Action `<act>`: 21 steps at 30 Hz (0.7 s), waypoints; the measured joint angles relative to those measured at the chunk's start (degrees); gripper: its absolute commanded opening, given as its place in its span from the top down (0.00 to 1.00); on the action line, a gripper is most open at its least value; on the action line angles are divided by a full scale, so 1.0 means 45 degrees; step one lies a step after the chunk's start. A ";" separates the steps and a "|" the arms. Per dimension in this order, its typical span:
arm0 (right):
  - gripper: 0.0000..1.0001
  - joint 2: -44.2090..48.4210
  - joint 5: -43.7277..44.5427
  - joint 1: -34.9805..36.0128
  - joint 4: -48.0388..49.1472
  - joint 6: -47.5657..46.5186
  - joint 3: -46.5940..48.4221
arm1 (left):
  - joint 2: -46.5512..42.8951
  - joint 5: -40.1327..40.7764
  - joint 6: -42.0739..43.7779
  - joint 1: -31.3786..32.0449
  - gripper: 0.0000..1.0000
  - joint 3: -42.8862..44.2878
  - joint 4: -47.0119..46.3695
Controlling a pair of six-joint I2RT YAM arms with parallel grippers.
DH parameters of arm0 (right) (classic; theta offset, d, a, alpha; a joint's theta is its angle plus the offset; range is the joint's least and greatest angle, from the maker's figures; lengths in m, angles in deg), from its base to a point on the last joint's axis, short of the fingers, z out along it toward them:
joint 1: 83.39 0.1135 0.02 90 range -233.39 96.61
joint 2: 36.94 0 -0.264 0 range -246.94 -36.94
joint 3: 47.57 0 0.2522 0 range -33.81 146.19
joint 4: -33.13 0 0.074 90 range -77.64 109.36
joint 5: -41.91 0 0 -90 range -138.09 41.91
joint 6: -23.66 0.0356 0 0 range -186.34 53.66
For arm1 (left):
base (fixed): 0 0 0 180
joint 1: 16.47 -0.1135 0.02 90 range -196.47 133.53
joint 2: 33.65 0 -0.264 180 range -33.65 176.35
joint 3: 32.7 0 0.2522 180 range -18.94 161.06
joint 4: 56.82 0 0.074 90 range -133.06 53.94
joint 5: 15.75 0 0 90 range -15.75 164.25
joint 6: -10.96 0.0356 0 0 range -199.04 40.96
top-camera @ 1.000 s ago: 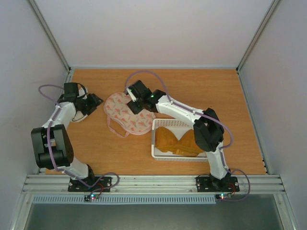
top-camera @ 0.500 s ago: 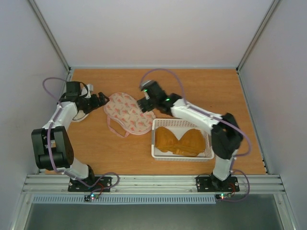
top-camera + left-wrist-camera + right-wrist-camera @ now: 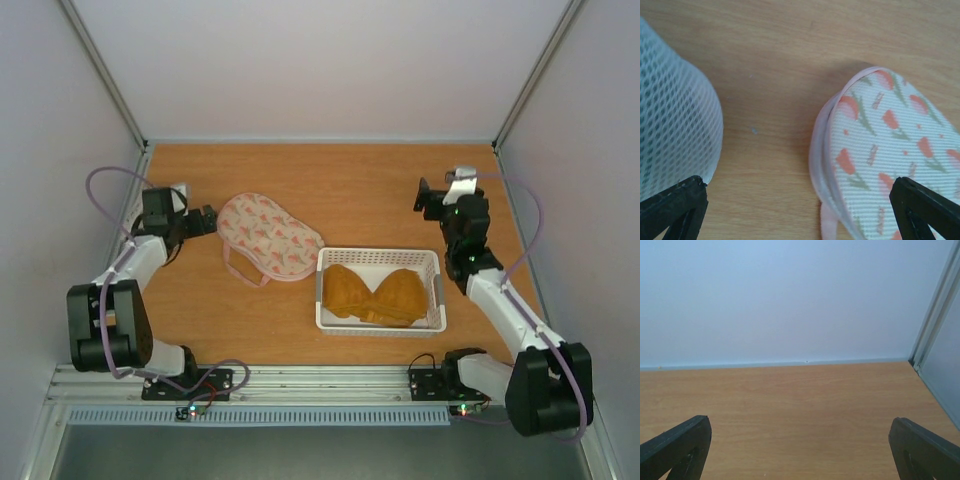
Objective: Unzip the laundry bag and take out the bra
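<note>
The laundry bag [image 3: 268, 236], a cream pouch with pink-red prints and a pink loop, lies flat left of centre. Its pink-edged end fills the right of the left wrist view [image 3: 890, 145]. The mustard-brown bra [image 3: 372, 295] lies in the white perforated basket [image 3: 380, 255]. My left gripper [image 3: 207, 219] is open and empty just left of the bag's end, its jaws wide apart in the left wrist view [image 3: 800, 220]. My right gripper [image 3: 423, 196] is open and empty, raised at the back right, facing bare table and the back wall [image 3: 800, 450].
A translucent white mesh sack [image 3: 675, 115] lies just left of the left gripper, mostly hidden under that arm in the top view. Grey walls close in the table's left, back and right sides. The basket stands right of the bag.
My right arm has swung away from the bag's far end to the back right of the table. My left gripper has drawn back slightly to the left. The bag stays put.
</note>
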 measured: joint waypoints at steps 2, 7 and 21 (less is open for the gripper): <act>0.02 0.0627 -0.0005 0.0005 0.1214 -0.0355 -0.1239 | -0.0350 0.0413 0.0029 0.0073 0.01 -0.1001 -0.1078; 0.02 0.1161 -0.0772 -0.1243 0.3288 -0.0291 -0.3152 | -0.1010 0.1127 0.0384 0.0452 0.01 -0.3832 -0.4430; 0.02 -0.2001 -0.0991 -0.1928 0.7878 -0.0495 -0.5809 | 0.1205 0.1457 0.1103 0.1025 0.01 -0.6601 -1.3172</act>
